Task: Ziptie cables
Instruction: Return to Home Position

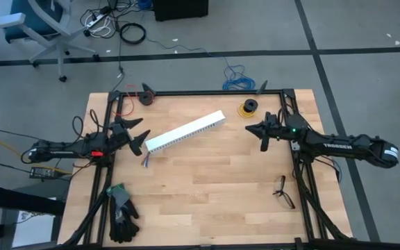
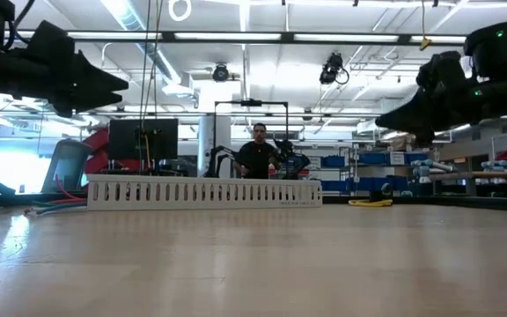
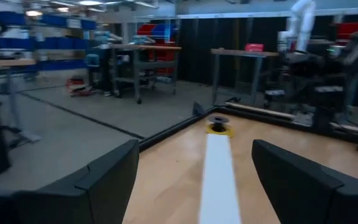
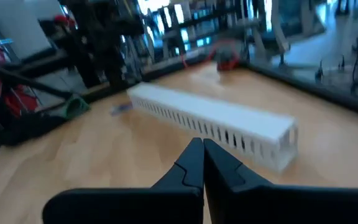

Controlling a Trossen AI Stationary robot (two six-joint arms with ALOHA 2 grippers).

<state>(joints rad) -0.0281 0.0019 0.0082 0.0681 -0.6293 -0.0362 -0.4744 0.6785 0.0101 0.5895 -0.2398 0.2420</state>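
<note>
cables (image 1: 145, 162) exit one white duct (image 1: 186, 132)

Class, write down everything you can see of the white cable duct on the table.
The white cable duct is a long plastic channel with slotted side walls and a lid closed on top. It lies flat and diagonal on the wooden table. Coloured cables stick out of its end near the left claw. Nothing grips it.

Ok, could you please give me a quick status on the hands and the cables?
Left hand open, right hand shut, both raised, empty. Cables poke from white duct's end. Nothing blocking.
</note>
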